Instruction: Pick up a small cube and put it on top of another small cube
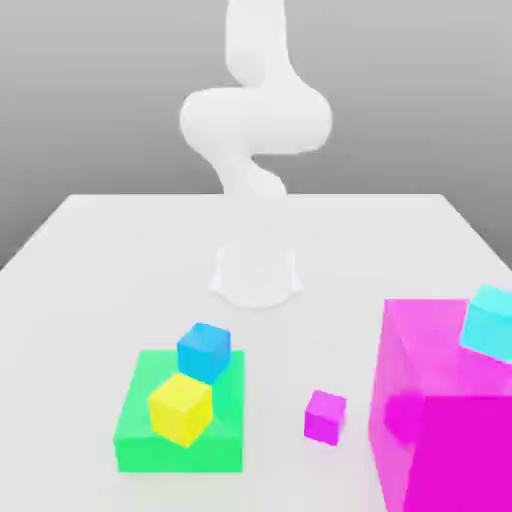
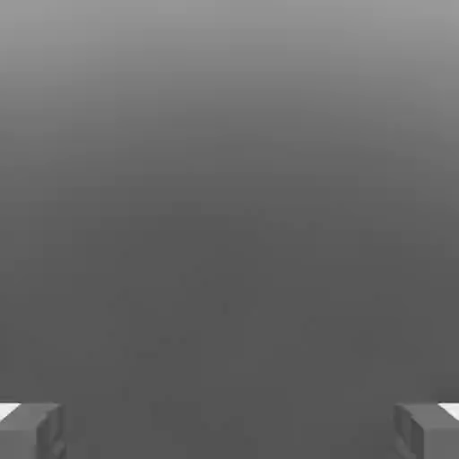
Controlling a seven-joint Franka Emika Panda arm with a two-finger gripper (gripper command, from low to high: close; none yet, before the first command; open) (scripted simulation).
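- Exterior view: white arm (image 1: 255,120) folded above its base; no cube lifted, so step judged as pre-approach.
- Hand view: gripper (image 2: 229,430) spread wide, empty, fingertips (image 2: 31,430) at frame edges.
- Small magenta cube (image 1: 326,416): on table (image 1: 100,260), beside large magenta block (image 1: 440,420), well apart from gripper.
- Blue cube (image 1: 204,351), yellow cube (image 1: 181,408): on green slab (image 1: 140,445).
- Next: descend over one cube.

light: bright, even; shadows: faint; glare: arm washed out; backdrop: grey gradient
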